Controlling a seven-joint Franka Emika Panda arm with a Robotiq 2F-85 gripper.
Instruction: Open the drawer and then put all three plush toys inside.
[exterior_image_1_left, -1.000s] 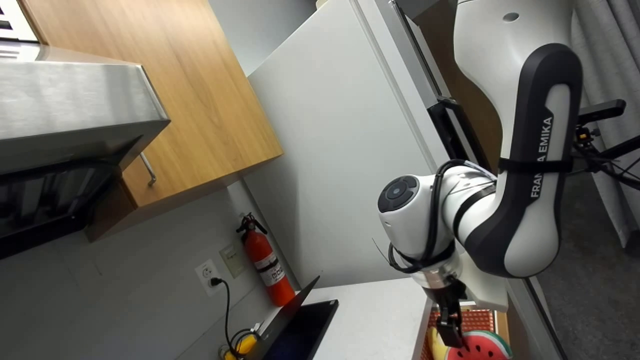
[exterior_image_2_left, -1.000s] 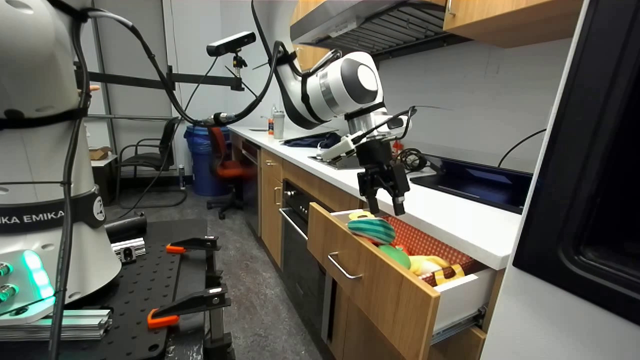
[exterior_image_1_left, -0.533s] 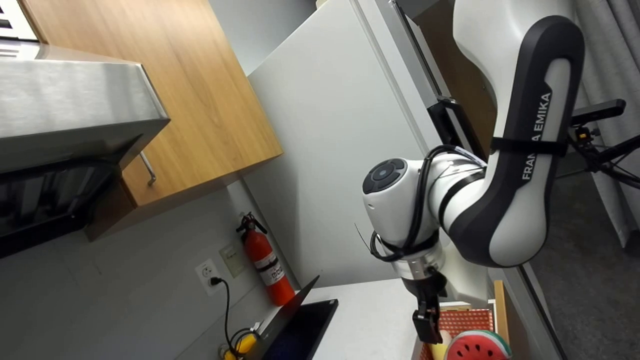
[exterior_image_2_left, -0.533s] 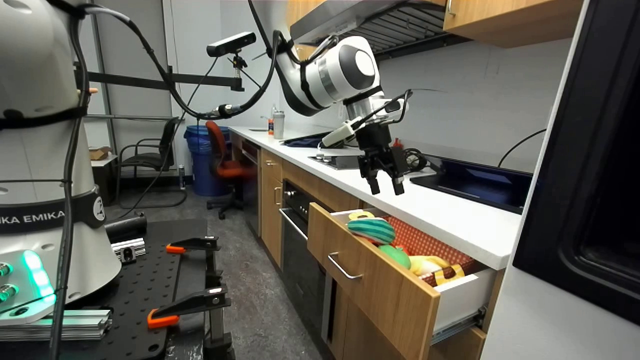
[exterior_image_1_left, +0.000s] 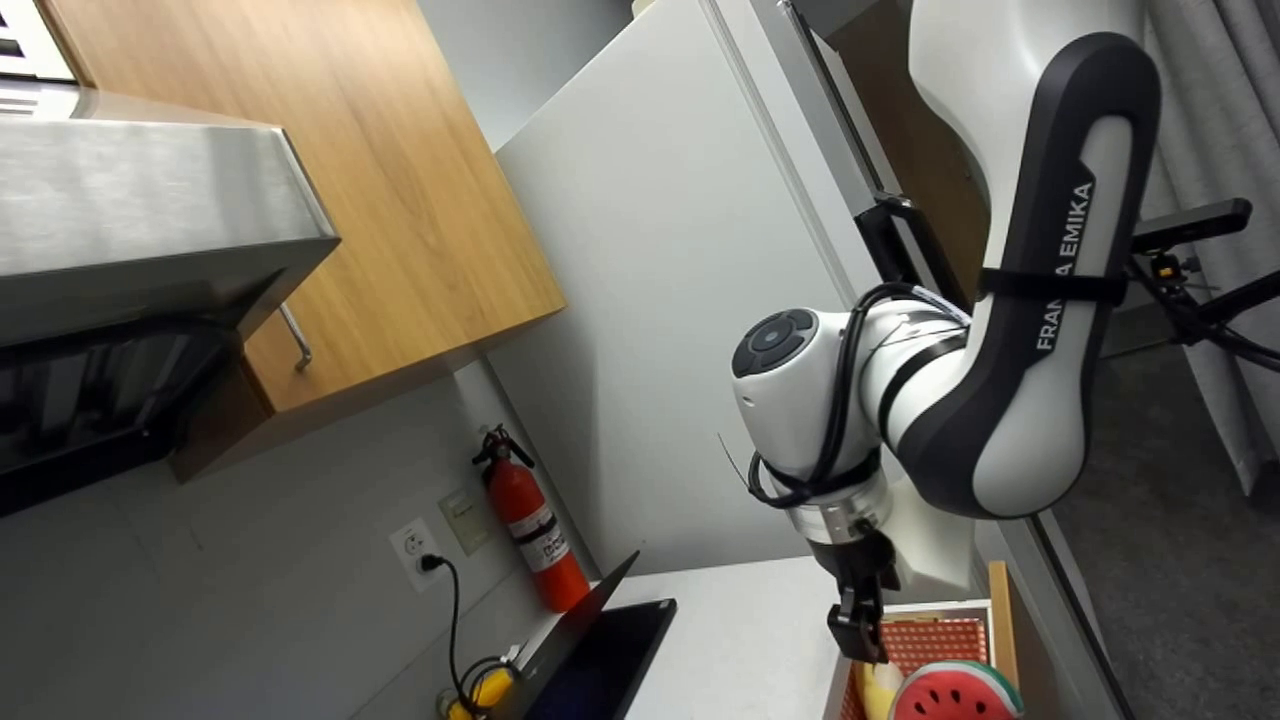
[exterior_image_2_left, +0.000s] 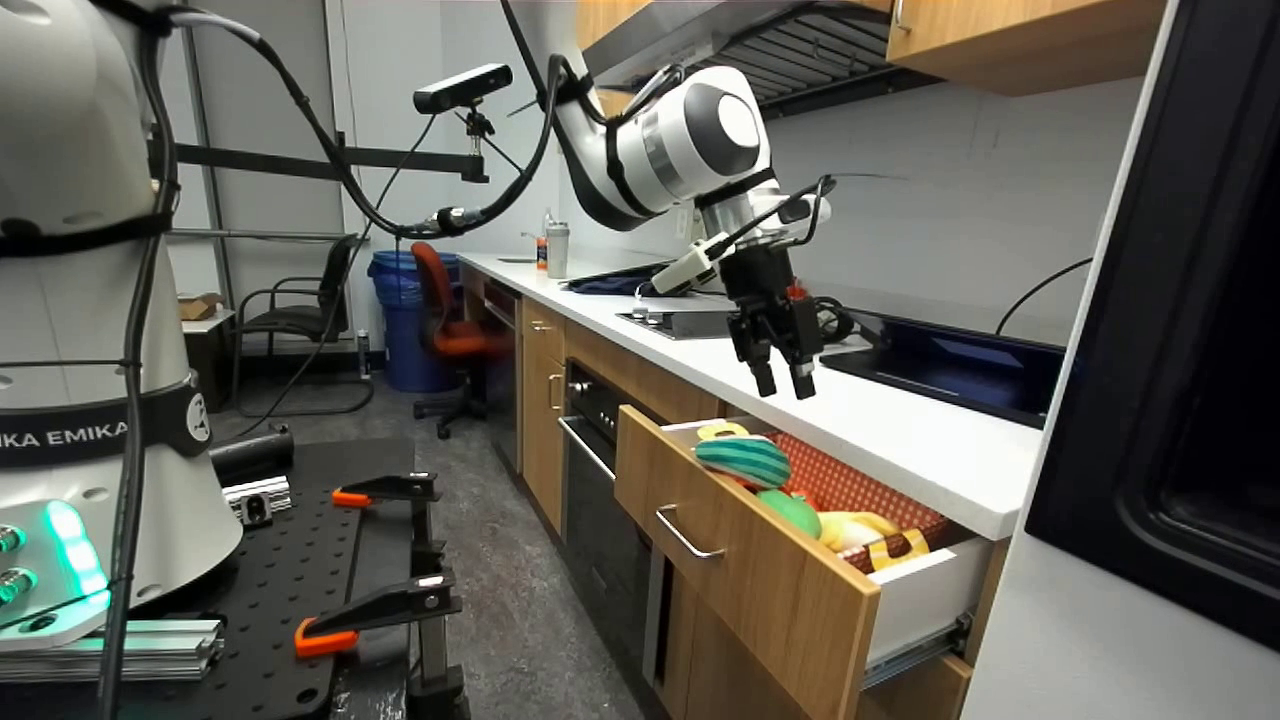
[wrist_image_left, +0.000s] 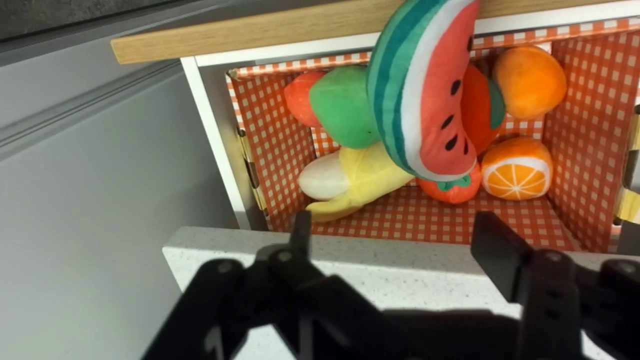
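While the gripper (exterior_image_2_left: 785, 388) hangs, jaws spread, in an exterior view, a white counter (exterior_image_2_left: 930, 440) slants across the right, a blue bin (exterior_image_2_left: 405, 345) standing left.

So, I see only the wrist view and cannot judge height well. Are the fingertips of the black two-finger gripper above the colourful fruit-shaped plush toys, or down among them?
Observer: Above. In an exterior view, the black two-finger gripper hangs higher than the colourful fruit-shaped plush toys.
Operator: Thank you. What is fixed on the front of the light-brown wooden drawer?
Observer: A slim silver metal bar handle.
Operator: And which safety equipment do you see?
Observer: A red cylindrical fire extinguisher.
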